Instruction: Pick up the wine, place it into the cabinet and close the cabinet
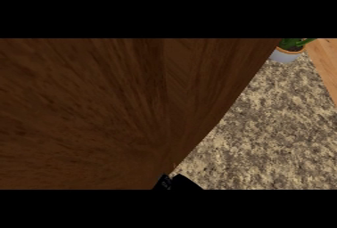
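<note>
While the dark brown wooden cabinet panel point(99, 111) filled most of the head view, only a wedge of the speckled beige stone counter point(276, 133) showed at the right. At the far end of that counter stood a small green plant in a pale grey pot point(288, 51), just beside a strip of light orange wood point(327, 67) at the right edge. A small black part of a hand point(172, 182) showed at the lower edge, near the panel's corner; I could not tell which hand it was or how its fingers stood. The wine was hidden from this view.
</note>
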You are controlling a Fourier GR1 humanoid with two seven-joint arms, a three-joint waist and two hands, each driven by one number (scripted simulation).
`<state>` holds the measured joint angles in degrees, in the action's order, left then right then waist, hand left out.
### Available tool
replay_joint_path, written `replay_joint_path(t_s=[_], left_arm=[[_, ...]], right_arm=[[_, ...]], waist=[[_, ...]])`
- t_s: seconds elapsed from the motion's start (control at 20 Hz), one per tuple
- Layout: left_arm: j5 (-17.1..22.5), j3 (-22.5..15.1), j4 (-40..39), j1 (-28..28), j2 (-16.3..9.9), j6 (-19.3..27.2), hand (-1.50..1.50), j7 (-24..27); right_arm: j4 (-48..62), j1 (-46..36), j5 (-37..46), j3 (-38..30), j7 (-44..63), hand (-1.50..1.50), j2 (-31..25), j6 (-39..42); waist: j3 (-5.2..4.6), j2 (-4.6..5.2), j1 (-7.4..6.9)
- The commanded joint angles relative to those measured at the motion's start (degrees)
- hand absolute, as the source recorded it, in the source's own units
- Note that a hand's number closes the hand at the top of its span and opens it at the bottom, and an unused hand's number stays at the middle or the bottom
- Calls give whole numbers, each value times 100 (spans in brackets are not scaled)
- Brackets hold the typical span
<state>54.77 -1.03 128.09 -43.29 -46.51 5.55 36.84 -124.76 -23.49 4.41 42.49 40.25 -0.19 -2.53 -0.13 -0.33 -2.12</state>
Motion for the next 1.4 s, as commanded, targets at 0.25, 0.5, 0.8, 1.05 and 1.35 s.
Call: replay_joint_path(t_s=[0.25, 0.5, 0.8, 1.05, 1.35], left_arm=[[760, 1070, -46, -174, -174, -735, -150, -606], [514, 1194, -191, -315, 124, -1093, -150, -711], [216, 681, 122, 160, 315, -629, -150, -1213], [-36, 435, 83, 347, 500, -687, -150, -1346], [-384, -177, -199, 1084, 738, -176, -150, -1579]], right_arm=[[2003, -2211, -390, -565, -233, 150, 19, -1092], [2866, -2530, -507, -1062, -729, 150, 19, -927], [4069, -2990, -415, -1886, -1406, 150, 19, -405], [5259, -3305, -566, -2536, -2310, 150, -168, -41], [5634, -3294, -570, -2747, -2763, 150, -484, 292]], waist=[[8, 35, 7], [10, 33, 63], [13, 57, 128], [11, 79, 91], [10, 111, 181]])
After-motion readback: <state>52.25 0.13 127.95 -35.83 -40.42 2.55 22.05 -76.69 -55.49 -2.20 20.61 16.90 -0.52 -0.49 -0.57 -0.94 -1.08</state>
